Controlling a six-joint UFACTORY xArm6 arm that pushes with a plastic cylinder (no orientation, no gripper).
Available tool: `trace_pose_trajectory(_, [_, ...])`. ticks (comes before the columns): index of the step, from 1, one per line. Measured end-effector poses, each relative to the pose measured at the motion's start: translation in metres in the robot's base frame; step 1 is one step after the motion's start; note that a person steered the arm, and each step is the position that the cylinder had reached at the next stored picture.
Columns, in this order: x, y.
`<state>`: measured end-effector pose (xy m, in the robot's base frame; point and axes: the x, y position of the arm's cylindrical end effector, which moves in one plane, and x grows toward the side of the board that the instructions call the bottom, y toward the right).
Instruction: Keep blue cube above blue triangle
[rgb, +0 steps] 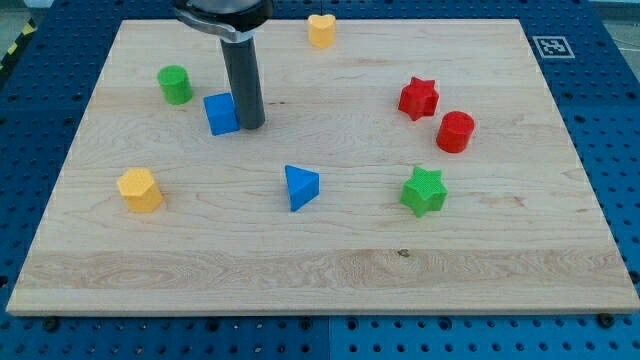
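- The blue cube (221, 113) is seen in the upper-left part of the wooden surface (320, 270), with the dark rod standing against its side at 3 o'clock.
- My tip (251, 126) is pictured touching or just beside the cube's edge at 3 o'clock, resting on the surface.
- No fingers are carried by the arm; nothing is held, the rod ending in a plain tip.
- The blue triangle (301, 187) is shown near the middle of the surface, at about 4 o'clock from the cube and apart from it.
- A green cylinder (175, 85) is placed near the cube, at about 10 o'clock from it.
- A yellow block (139, 190), its shape roughly hexagonal, is found at about 7 o'clock from the cube, well apart.
- A yellow heart-shaped block (321, 31) is seen near the view's top edge, at about 1 o'clock from the cube.
- A red star (418, 98) and a red cylinder (455, 132) are set near each other on the view's right.
- A green star (424, 192) is pictured at 6 o'clock from the red pair, at 3 o'clock from the triangle.
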<state>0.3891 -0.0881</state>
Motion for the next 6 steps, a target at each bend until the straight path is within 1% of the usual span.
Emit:
trace_pose_trajectory(1, [-0.032,0.005])
trace_pose_trajectory(2, [-0.054,-0.026])
trace_pose_trajectory(4, [-0.026,-0.044])
trace_pose_trajectory(6, [-0.023,-0.067])
